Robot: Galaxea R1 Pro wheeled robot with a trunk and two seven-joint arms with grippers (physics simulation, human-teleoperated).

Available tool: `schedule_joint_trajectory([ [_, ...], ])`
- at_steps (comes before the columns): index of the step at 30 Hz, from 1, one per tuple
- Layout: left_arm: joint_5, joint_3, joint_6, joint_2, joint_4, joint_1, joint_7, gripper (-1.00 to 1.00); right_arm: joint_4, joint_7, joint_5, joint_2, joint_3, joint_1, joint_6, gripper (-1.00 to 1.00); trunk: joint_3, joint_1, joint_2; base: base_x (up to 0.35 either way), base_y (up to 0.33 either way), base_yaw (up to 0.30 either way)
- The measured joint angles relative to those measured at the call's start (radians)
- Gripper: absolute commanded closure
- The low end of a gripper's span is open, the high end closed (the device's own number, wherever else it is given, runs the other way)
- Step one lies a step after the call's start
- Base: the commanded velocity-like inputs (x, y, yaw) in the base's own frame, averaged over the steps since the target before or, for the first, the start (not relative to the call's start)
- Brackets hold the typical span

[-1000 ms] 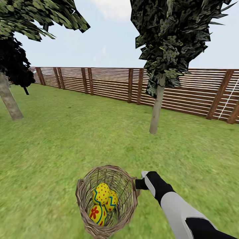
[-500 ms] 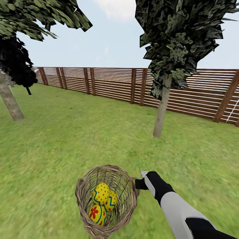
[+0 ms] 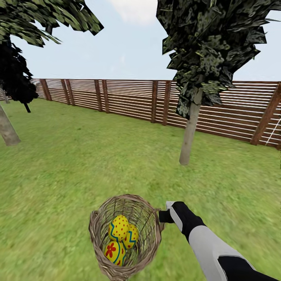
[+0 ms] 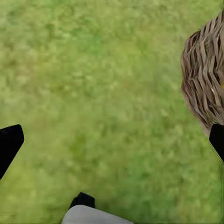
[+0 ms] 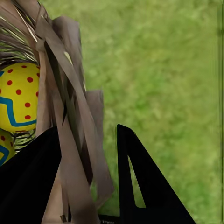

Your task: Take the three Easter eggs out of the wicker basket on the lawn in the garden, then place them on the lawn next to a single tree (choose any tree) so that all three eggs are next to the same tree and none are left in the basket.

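My right gripper (image 3: 162, 216) is shut on the rim of the wicker basket (image 3: 145, 218), which hangs just left of it over the lawn (image 3: 78, 164). Three yellow Easter eggs lie inside: the red-dotted one (image 3: 119, 227), the blue-zigzag one (image 3: 132, 237) and the red-flower one (image 3: 114, 251). In the right wrist view the woven rim (image 5: 70, 140) runs between the black fingers (image 5: 140, 182), with the dotted egg (image 5: 18, 95) behind it. My left gripper (image 4: 112, 144) is open over bare grass, the basket wall (image 4: 205, 84) beside it. A slender-trunked tree (image 3: 190, 132) stands ahead.
A brown slatted fence (image 3: 128, 99) closes the garden behind the tree. A second pale trunk (image 3: 7, 130) stands at the far left, with a dark columnar tree (image 3: 17, 82) beyond it. Open grass lies between the basket and both trunks.
The whole head view has shifted, so the camera moved: the left trunk slid toward the picture's edge. The basket, the eggs and my right arm keep the same place in view.
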Motion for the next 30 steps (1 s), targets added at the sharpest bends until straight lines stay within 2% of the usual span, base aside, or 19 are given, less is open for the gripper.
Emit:
schedule_joint_trajectory([
  [30, 0.0, 0.0, 0.001, 0.0, -0.004, 0.002, -0.002, -1.0, 0.002, -0.001, -0.004, 0.002, 0.005, 0.0, 0.001, 1.0, 0.0, 0.0, 0.0, 0.337, 0.0, -0.001],
])
